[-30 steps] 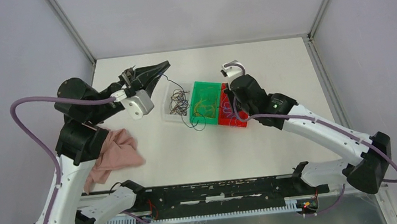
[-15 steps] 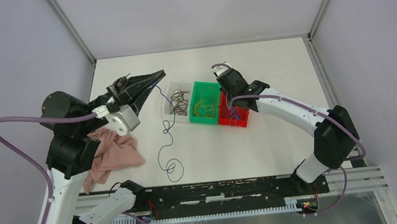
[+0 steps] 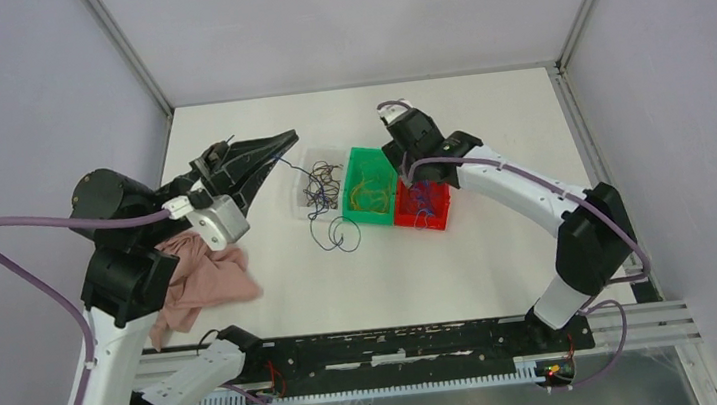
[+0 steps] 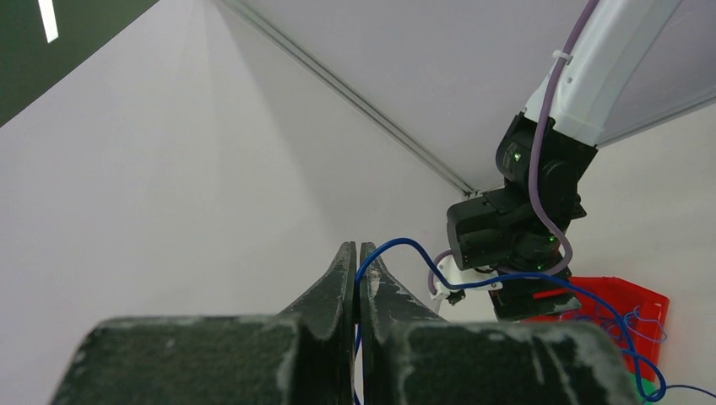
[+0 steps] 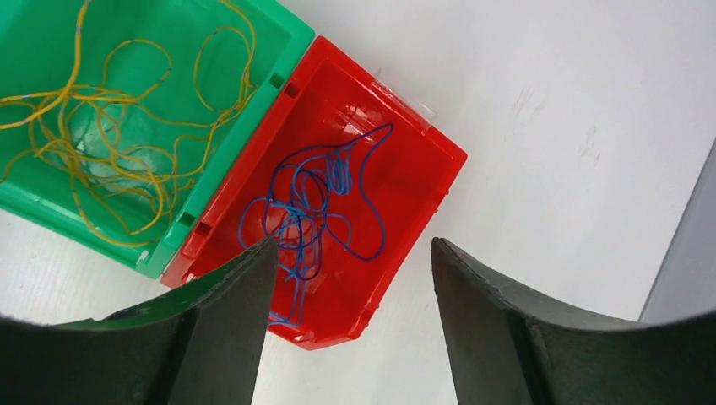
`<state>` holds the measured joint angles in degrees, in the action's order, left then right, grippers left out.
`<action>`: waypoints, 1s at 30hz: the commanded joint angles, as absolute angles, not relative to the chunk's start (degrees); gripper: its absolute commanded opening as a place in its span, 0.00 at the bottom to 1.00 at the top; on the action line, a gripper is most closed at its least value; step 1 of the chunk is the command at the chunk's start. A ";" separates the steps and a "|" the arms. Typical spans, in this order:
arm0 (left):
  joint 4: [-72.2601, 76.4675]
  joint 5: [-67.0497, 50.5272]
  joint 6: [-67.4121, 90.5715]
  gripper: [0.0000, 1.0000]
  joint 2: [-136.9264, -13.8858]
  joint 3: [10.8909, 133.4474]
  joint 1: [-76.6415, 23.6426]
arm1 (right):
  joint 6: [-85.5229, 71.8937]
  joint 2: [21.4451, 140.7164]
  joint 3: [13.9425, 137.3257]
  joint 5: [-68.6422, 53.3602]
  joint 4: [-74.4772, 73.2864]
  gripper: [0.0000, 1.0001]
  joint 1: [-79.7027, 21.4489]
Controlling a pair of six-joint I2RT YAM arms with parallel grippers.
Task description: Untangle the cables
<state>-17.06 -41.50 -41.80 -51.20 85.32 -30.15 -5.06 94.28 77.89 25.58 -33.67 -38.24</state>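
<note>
Blue wire is what I have in hand: the left end effector (image 3: pixel 276 151) is pinched shut on one blue strand (image 3: pixel 313 219) and holds it up above the counter (image 3: pixel 500 248) beside the clear bin (image 3: pixel 301 207). From the fingertips the strand drops past that bin and ends in loose loops on the counter, just in front of the clear bin and the green bin (image 3: pixel 370 153). The right end effector (image 5: pixel 352 253) hangs over the red bin (image 3: pixel 439 216) with its jaws spread wide and nothing between them. My main worry is the held strand. It runs right beside the dark brown wires (image 3: pixel 320 181) in the clear bin, and I cannot tell whether it is hooked into them. If it is, a further pull could drag that bundle out over the rim, or shift the light bin itself. The strand is also hair-thin, so it could slide out of the pinch under tension, or its loops could catch on a bin edge. By count I see three bins, one each of clear, green and red. There are three colours of wire: dark brown, the yellow wires (image 3: pixel 366 194) in the green bin, and the blue wires (image 5: pixel 308 207) heaped in the red one. The strands within each heap are too tangled to count. One pink cloth (image 3: pixel 207 279) lies near the left arm.
</note>
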 commanded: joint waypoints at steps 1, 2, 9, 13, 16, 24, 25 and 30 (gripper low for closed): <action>-15.42 -42.90 -37.98 0.03 -51.58 84.55 -30.43 | -9.01 88.36 80.45 21.97 -34.31 0.74 -37.27; -14.92 -42.85 -37.18 0.03 -51.90 84.18 -30.46 | -9.93 86.94 80.05 21.20 -33.75 0.76 -37.08; -10.07 -40.86 -28.91 0.03 -57.57 82.62 -30.42 | -17.52 77.50 74.39 21.64 -29.97 0.86 -34.85; -7.67 -39.36 -25.93 0.03 -62.30 83.09 -30.69 | -20.28 74.14 71.77 22.18 -30.53 0.87 -33.17; -6.94 -38.41 -25.46 0.03 -65.93 83.61 -31.43 | -22.81 72.68 70.33 23.15 -31.75 0.89 -31.40; -7.61 -34.62 -29.72 0.03 -75.03 85.75 -36.65 | -27.75 66.31 63.58 27.46 -28.33 0.96 -27.35; -7.97 -34.36 -30.74 0.03 -76.37 86.57 -37.56 | -28.00 65.60 62.83 27.88 -27.62 0.95 -27.01; -8.44 -33.33 -34.35 0.03 -83.37 90.52 -40.41 | -29.36 65.60 61.36 27.48 -26.81 0.94 -25.29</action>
